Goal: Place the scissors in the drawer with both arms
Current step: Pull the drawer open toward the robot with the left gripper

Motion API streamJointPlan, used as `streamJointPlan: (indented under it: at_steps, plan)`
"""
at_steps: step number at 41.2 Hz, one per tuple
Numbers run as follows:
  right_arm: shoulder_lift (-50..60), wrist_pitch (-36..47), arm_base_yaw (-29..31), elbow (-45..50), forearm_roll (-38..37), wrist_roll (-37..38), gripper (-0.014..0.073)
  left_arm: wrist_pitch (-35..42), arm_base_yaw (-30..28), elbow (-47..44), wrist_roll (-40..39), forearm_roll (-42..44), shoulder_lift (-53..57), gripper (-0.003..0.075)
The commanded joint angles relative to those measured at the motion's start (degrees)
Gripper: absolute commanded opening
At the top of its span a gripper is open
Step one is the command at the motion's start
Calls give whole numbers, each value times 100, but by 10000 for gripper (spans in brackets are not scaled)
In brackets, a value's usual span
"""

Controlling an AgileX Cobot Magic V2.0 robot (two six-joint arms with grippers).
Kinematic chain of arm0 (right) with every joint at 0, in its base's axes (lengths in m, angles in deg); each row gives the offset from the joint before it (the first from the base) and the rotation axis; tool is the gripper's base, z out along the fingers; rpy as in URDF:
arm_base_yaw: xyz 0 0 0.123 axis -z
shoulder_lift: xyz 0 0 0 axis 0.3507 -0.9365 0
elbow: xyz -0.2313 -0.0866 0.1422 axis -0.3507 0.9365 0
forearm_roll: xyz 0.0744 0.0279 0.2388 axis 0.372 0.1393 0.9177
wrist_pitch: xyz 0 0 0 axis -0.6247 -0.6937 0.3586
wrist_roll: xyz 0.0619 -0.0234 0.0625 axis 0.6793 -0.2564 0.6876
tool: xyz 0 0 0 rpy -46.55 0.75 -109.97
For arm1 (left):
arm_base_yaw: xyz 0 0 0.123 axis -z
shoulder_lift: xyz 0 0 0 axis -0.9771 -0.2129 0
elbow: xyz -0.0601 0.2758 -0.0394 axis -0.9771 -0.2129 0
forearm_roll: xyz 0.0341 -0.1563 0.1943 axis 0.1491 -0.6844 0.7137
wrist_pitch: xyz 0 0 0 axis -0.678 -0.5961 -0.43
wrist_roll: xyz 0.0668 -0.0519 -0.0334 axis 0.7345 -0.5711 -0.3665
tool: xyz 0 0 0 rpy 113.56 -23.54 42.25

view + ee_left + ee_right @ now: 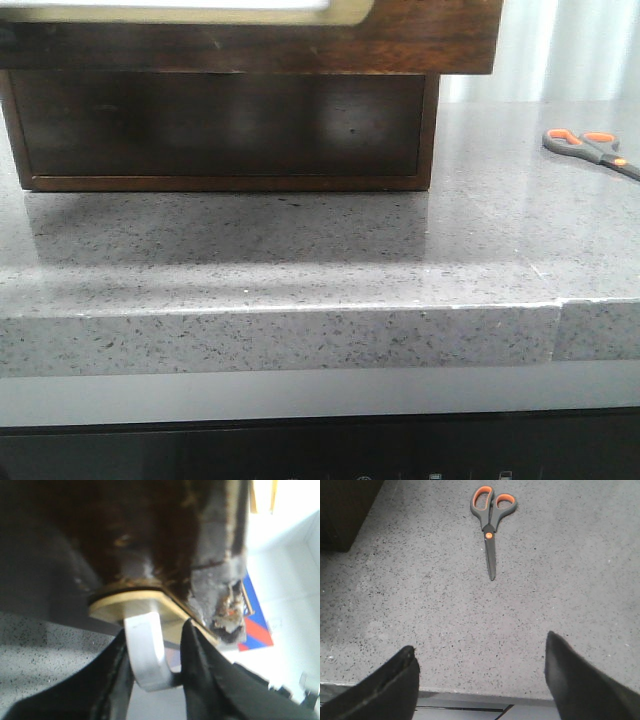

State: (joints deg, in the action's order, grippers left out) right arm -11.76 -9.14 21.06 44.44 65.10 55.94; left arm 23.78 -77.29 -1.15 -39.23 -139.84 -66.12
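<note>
scissors (491, 522) lie flat and closed on the grey speckled countertop (300, 270), at the right side of the front view, well apart from the wooden cabinet (220, 130), untouched.

right gripper (480, 680): fingers spread wide, nothing between them, poised above the counter's near edge with the scissors ahead and roughly centred between the tips. blades point back toward the gripper, orange-lined loops away.

left gripper (155, 660): fingers set on either side of a pale metal hook-shaped handle (147, 650) on a tan oval plate (135, 602) fixed to dark wood. both fingers appear to touch the handle, so i read it as clamped on it; blur leaves some doubt. neither arm shows in the front view.

drawer (250, 25) juts out at the top of the front view, white panel and tan rim just visible at the frame edge. cannot tell how far it is open.

risks, as judged:
- the hook is smooth and curved; a pull off-axis could let the left fingers slide off it, or rack the drawer in its frame.
- scissors are thin and flat on hard stone; a descent too shallow pinches nothing, and closing across the blades may skid or spin them.
- a grasp far from the pivot could let them swing or drop in transit.
- both arms converge at the drawer; collision is possible if the right arrives while the left is at the handle.
</note>
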Motion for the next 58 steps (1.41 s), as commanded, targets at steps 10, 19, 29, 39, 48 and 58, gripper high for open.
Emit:
streamJointPlan:
  at_steps: [10,19,29,39,48,58]
  plan:
    - [-44,411,-17,-196,-60,-48,549,-539,14,207,352,184,168,564]
    - [-44,411,-17,-196,-60,-48,549,-140,14,207,-327,1477,681,564]
    - [-44,411,-17,-196,-60,-48,549,465,14,637,-2602,4953,1758,563]
    - [-44,411,-17,-196,-60,-48,549,230,14,1672,-4476,8731,2503,563]
    - [-44,411,-17,-196,-60,-48,549,302,14,2250,-4497,10018,2576,549]
    - [-44,411,-17,-196,-60,-48,549,464,665,2433,-4473,10261,2576,546]
